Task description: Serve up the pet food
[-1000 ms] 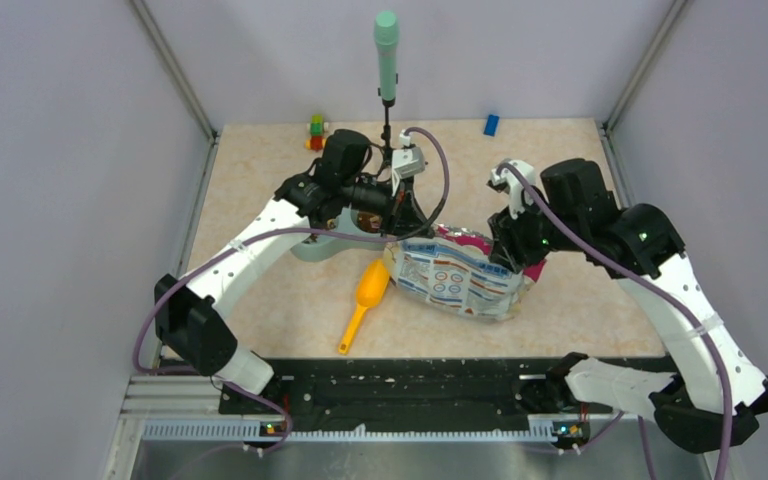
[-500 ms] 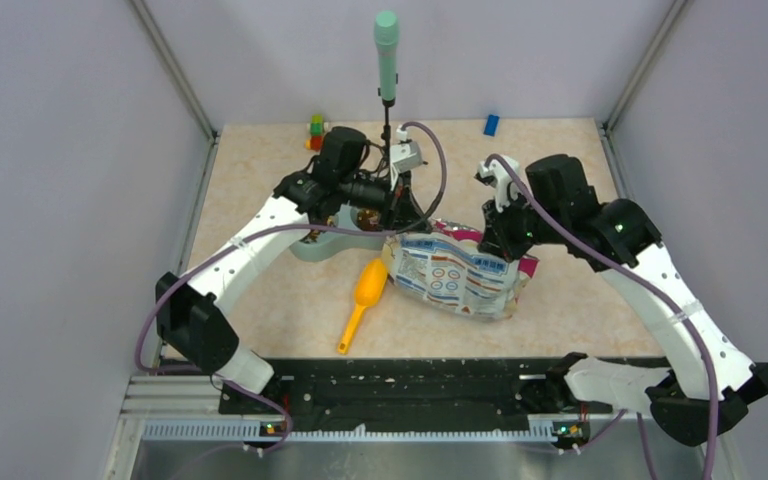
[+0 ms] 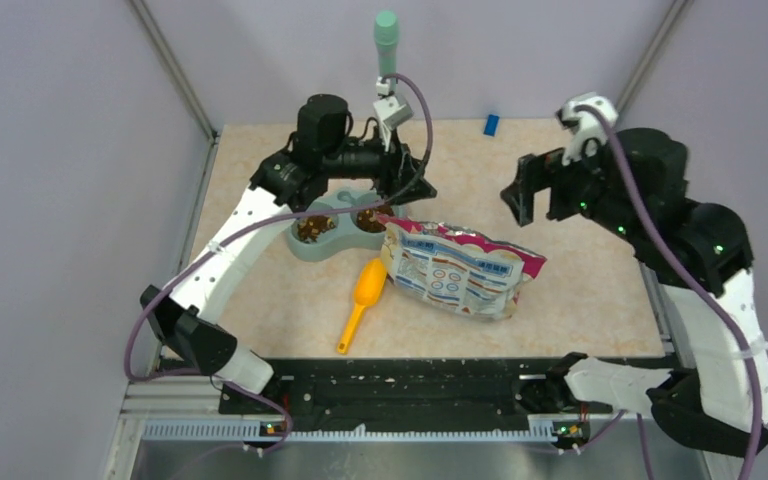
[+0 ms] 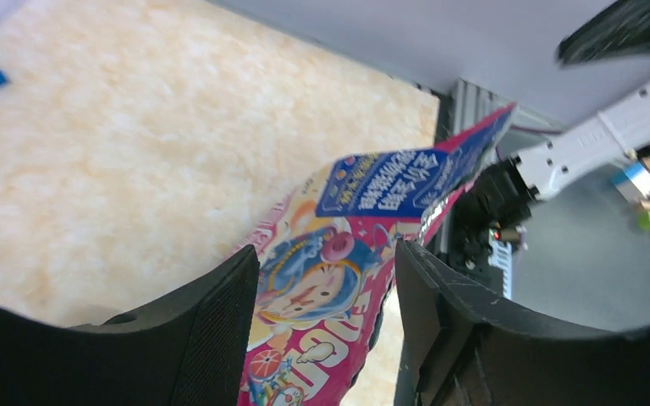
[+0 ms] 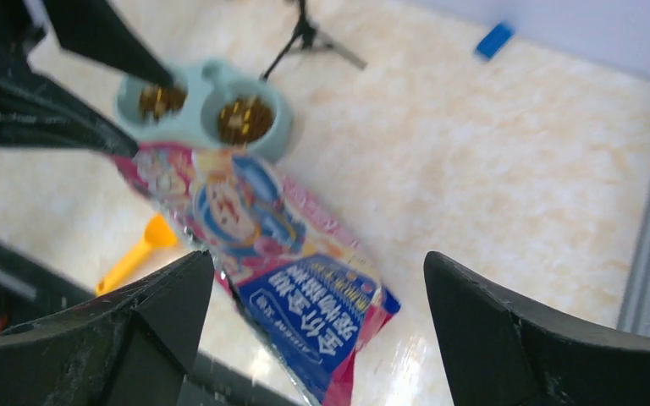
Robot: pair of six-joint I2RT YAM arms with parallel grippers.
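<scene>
The pet food (image 3: pixel 310 229) lies as brown kibble in both wells of a pale teal double bowl (image 3: pixel 338 246), and it shows again (image 5: pixel 241 119) in the right wrist view. The glossy pink and blue bag (image 3: pixel 460 272) stands upright on the table right of the bowl. My left gripper (image 3: pixel 408 188) hangs open above the bag's left end. Its fingers (image 4: pixel 220 321) are clear of the bag (image 4: pixel 330 288). My right gripper (image 3: pixel 528 195) is raised, wide open and empty, up and to the right of the bag (image 5: pixel 305 279).
An orange scoop (image 3: pixel 361 300) lies in front of the bowl, left of the bag. A green-topped stand (image 3: pixel 387 45) on a small tripod rises at the back. A blue block (image 3: pixel 491 124) sits near the back wall. Walls enclose three sides.
Both grippers have opened and let go of the bag, which still stands upright. The right arm rose and swung back to the right. The left gripper lifted, uncovering the bowl.
</scene>
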